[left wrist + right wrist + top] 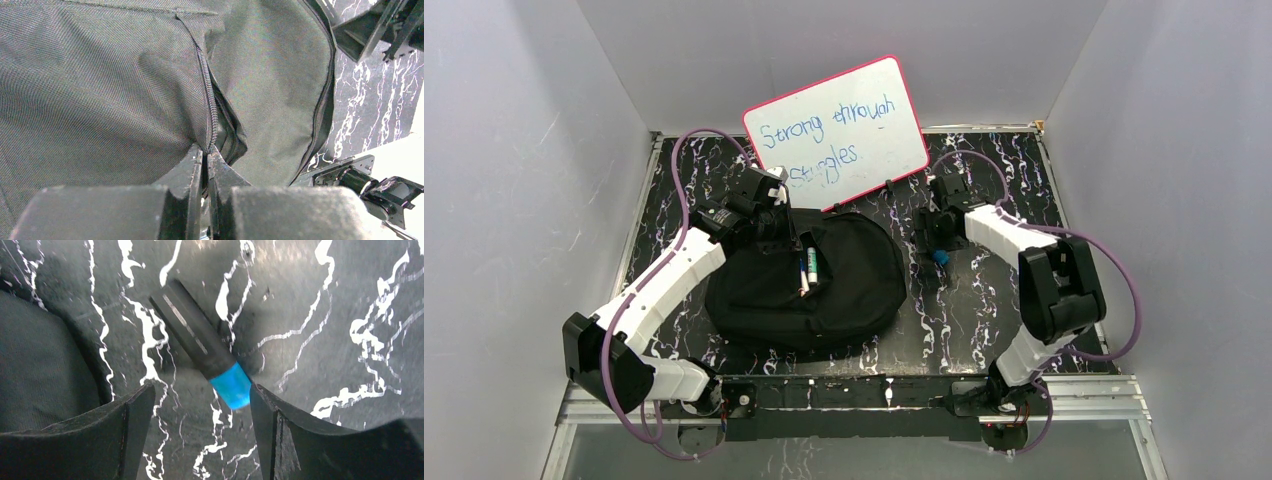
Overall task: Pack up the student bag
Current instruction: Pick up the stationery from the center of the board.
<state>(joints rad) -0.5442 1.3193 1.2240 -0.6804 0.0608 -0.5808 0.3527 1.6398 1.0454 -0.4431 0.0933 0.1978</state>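
Student bag (844, 300) lip clamped between left fingers (187, 172), the spread right fingers (135, 415) should drop squarely astride the blue-capped marker (200, 347).

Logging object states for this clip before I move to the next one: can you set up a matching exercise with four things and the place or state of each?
Things:
1. whiteboard
2. blue-capped marker
3. left end effector
4. right end effector

Places or states:
a. open, over the marker's blue end
b. propped up at the far edge of the table
c. lying on the table, right of the backpack
d. shut on the backpack's zipper edge

Pairs: 1-b, 2-c, 3-d, 4-a
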